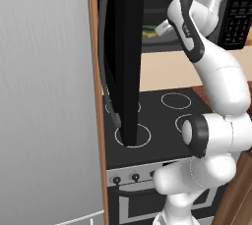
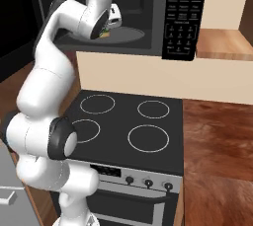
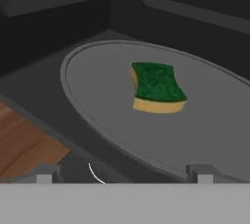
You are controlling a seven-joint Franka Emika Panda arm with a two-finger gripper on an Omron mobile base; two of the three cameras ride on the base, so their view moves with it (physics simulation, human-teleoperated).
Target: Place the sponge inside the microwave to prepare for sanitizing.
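1. Wooden cabinetry [image 2: 225, 20] and a cream back wall [image 2: 148, 77] frame the kitchen, and a wood floor [image 2: 217, 161] runs below and to the side of the claw.
2. Below the claw sits a black stove [image 2: 126, 121] with 4 white rings on its top and a row of knobs [image 2: 148, 182] along its front.
3. The microwave [image 2: 148, 22] hangs above the stove, and its door [image 1: 125, 57] is swung fully open, seen edge-on in the left base view.
4. Its keypad panel [image 2: 182, 15] with white markings stands to the side of the open cavity, just beside the claw.
5. The claw [image 3: 124, 176] is at the mouth of the cavity with its 2 fingertips [image 3: 45, 175] spread wide apart and nothing between them.
6. The sponge [image 3: 155, 87] lies flat on the grey turntable [image 3: 97, 100] inside the microwave, ahead of the claw and apart from both fingertips.
7. Its dark green layer faces up and the yellow layer shows along the edge nearest the claw.
8. In the left base view the sponge shows as a small yellow-green patch just past the white wrist [image 1: 170, 26].
9. A tall grey panel [image 1: 47, 96] with a wooden edge fills the side behind the open door, well apart from the claw.
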